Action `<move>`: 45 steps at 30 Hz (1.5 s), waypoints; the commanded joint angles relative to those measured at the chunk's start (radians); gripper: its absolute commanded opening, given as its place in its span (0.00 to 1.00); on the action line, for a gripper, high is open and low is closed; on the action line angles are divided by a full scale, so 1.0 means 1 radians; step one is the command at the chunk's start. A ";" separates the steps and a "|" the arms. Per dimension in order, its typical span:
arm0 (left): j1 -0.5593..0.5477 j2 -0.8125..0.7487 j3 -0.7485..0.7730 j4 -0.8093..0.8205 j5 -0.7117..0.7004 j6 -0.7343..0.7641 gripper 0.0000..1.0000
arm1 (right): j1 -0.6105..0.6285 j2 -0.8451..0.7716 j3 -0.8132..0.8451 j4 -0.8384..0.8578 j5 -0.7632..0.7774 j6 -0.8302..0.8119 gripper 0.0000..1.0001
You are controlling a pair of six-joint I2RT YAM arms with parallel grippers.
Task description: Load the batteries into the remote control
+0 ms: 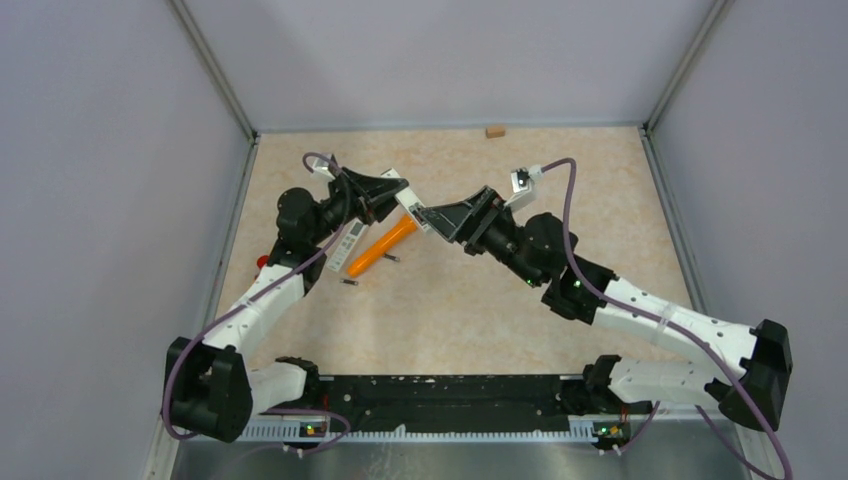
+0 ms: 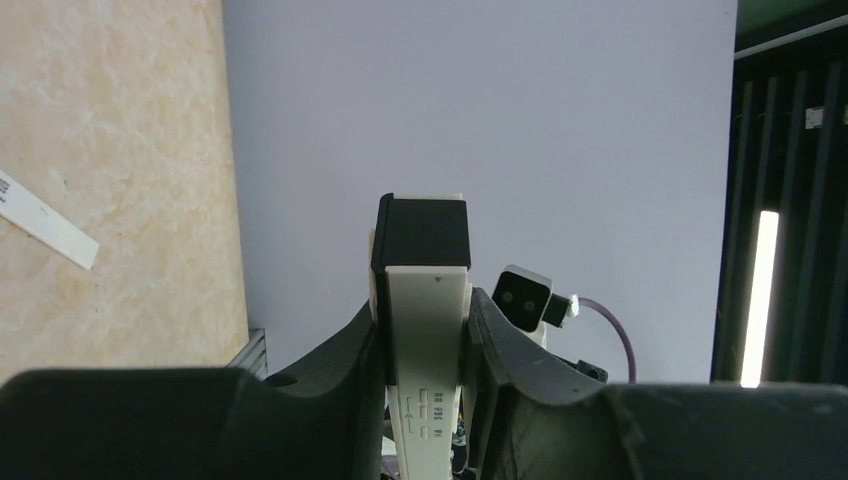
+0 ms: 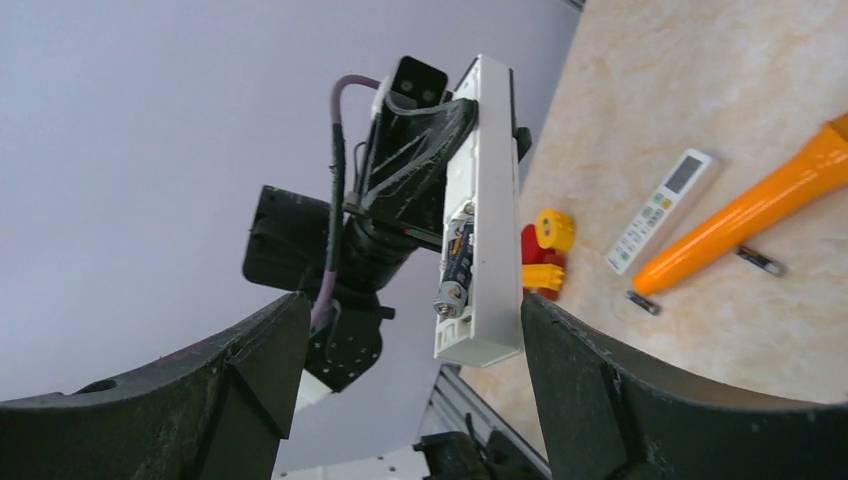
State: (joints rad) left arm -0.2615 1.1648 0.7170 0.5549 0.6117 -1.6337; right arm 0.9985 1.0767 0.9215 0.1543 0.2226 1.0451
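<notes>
Top view, left gripper (image 1: 390, 196): clenched on the long white plastic remote control (image 1: 410, 207), near the middle of the beige marbled table (image 1: 600, 190).
Top view, right gripper (image 1: 434, 219): its tip meets the other end of the remote control; this view does not show how its jaws stand.
Top view, table items: an orange tapered torch-like tube (image 1: 383, 245) lies under the two grippers, with a second white remote with grey buttons (image 1: 348, 246) just left of it.
Top view, loose batteries (image 1: 350, 283) (image 1: 392, 259): two thin dark cylinders with paler ends on the table, both near the tube's thin end.
Top view, far edge: a small tan wooden block (image 1: 494, 131) lies by the back wall.
Left wrist view, left gripper (image 2: 424, 312): both dark fingers (image 2: 350, 350) press the sides of the remote control (image 2: 428, 375), which stands upright between them.
Left wrist view, black block (image 2: 420, 232): it caps the remote control's top end; I cannot tell what it is.
Right wrist view, right gripper (image 3: 412, 305): released, with its fingers (image 3: 620, 390) spread wide and touching nothing.
Right wrist view, remote control (image 3: 485, 200): held in the air with its back bay open.
Right wrist view, seated battery (image 3: 456, 268): a dark cell with a silver end lies in the bay.
Right wrist view, table: the loose batteries (image 3: 760, 262) (image 3: 643, 302), the tube (image 3: 750, 215) and the second remote (image 3: 660, 212) lie together, with a red and yellow plastic toy (image 3: 543, 255) nearby.
</notes>
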 commanded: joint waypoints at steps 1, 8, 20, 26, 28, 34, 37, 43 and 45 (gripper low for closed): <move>0.005 -0.032 0.042 0.081 0.000 -0.075 0.00 | -0.001 -0.009 -0.036 0.196 -0.026 0.067 0.79; 0.004 -0.044 0.016 0.120 -0.010 -0.121 0.00 | -0.009 -0.008 -0.059 0.193 -0.014 0.141 0.66; -0.001 -0.042 0.009 0.145 -0.008 -0.137 0.00 | -0.042 0.005 -0.107 0.262 -0.042 0.259 0.42; -0.005 -0.042 0.014 0.155 0.003 -0.127 0.00 | -0.052 0.032 -0.094 0.254 -0.069 0.284 0.40; -0.007 -0.045 0.015 0.156 0.004 -0.120 0.00 | -0.055 0.038 -0.088 0.244 -0.076 0.285 0.40; -0.008 -0.056 0.025 0.146 0.005 -0.092 0.00 | -0.054 0.057 -0.061 0.202 -0.088 0.280 0.40; -0.010 -0.060 0.028 0.141 0.008 -0.078 0.00 | -0.054 0.061 -0.053 0.185 -0.089 0.276 0.40; -0.009 -0.073 0.043 0.084 0.010 0.018 0.00 | -0.058 0.048 -0.056 0.176 -0.091 0.223 0.76; -0.008 -0.073 0.052 0.058 0.021 0.059 0.00 | -0.059 0.033 -0.071 0.222 -0.109 0.186 0.82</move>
State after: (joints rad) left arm -0.2661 1.1290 0.7200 0.6067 0.6128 -1.6669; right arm 0.9501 1.1286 0.8246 0.3256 0.1360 1.3079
